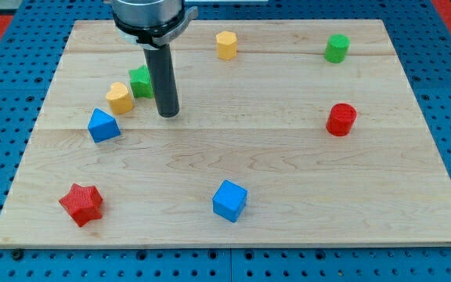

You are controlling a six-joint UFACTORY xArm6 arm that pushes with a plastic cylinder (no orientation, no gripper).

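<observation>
My tip (167, 114), a plain dark rod holding nothing, stood just right of the green block (140, 81), near the yellow block (119, 98).

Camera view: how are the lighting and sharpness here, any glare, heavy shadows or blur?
Camera view: even, bright lighting, no glare on the wooden board; only soft short shadows under blocks such as the blue cube; my tip and the red star look sharp; the arm is cropped at the view's top.
</observation>
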